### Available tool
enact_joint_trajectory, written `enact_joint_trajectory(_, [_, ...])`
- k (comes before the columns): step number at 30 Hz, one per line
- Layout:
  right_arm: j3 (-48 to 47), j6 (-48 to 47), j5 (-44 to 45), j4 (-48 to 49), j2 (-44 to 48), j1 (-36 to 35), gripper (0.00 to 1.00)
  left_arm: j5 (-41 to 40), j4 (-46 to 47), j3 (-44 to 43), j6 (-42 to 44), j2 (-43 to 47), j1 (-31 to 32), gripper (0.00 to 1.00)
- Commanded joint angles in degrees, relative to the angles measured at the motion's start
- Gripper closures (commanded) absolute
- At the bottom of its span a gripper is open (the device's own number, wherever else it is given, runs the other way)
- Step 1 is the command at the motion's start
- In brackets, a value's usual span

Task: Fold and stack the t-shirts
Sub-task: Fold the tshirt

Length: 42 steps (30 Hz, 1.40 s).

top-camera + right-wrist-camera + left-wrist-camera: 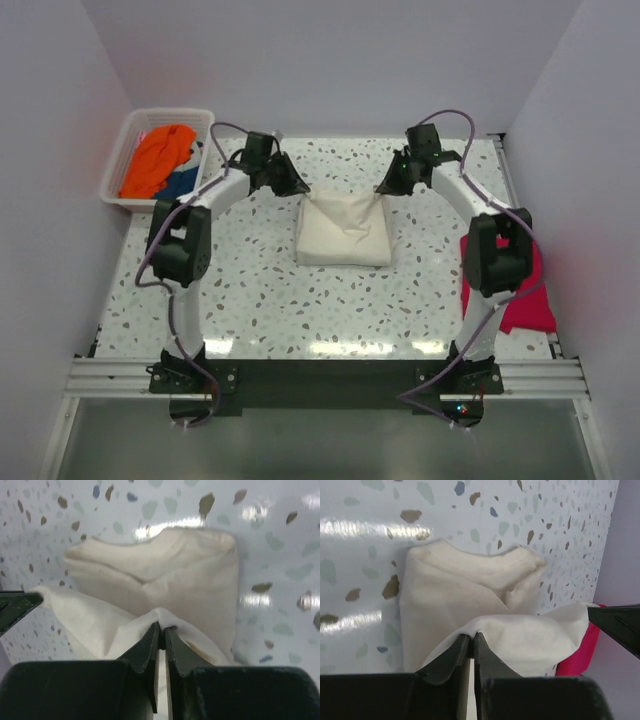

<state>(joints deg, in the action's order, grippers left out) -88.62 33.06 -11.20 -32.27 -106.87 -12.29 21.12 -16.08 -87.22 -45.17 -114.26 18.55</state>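
Note:
A cream t-shirt (343,232) lies partly folded in the middle of the table. My left gripper (297,188) is shut on its far left corner, with the cloth (520,635) pinched between the jaws and lifted. My right gripper (384,188) is shut on its far right corner, cloth (165,587) pinched likewise. The far edge sags between the two grippers. A red t-shirt (530,300) lies at the table's right edge under the right arm, and also shows in the left wrist view (577,652). Orange and blue shirts (158,160) lie in a white basket (117,165).
The basket stands at the far left corner against the wall. White walls close in the left, back and right sides. The speckled table (260,300) extends toward the arm bases at the near edge.

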Motion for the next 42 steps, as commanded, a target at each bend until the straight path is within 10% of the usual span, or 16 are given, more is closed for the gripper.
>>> enact_joint_trajectory(1, [-8.1,-1.2,-5.0,5.0,-9.3,2.5,0.91,8.4,4.7,-10.8,1.7,-11.7,-3.8,0.86])
enact_joint_trajectory(8, [-22.2,-4.2,-3.1,-0.2,-19.0,4.0,0.38,13.4,7.3,-19.8,3.7,-17.5,-6.9,0.35])
enact_joint_trajectory(12, [-14.2,-3.6,0.2,3.2,-9.3,3.9,0.39,9.6,7.5,-13.3,6.0,-8.6,-7.3,0.31])
enact_joint_trajectory(18, [0.7,-2.9,3.9,9.0,1.7,-2.6,0.59,1.8,7.3,-1.6,7.5,3.0,-3.5,0.57])
enact_joint_trajectory(22, [1.0,-2.4,2.1,9.9,0.2,-5.9,0.71,-0.2,4.6,-2.9,8.3,0.9,-0.4,1.0])
enact_joint_trajectory(42, [-12.3,3.8,-15.2,17.4,-26.0,3.7,0.8,0.3,4.2,-16.1,9.4,-21.0,-3.0,1.0])
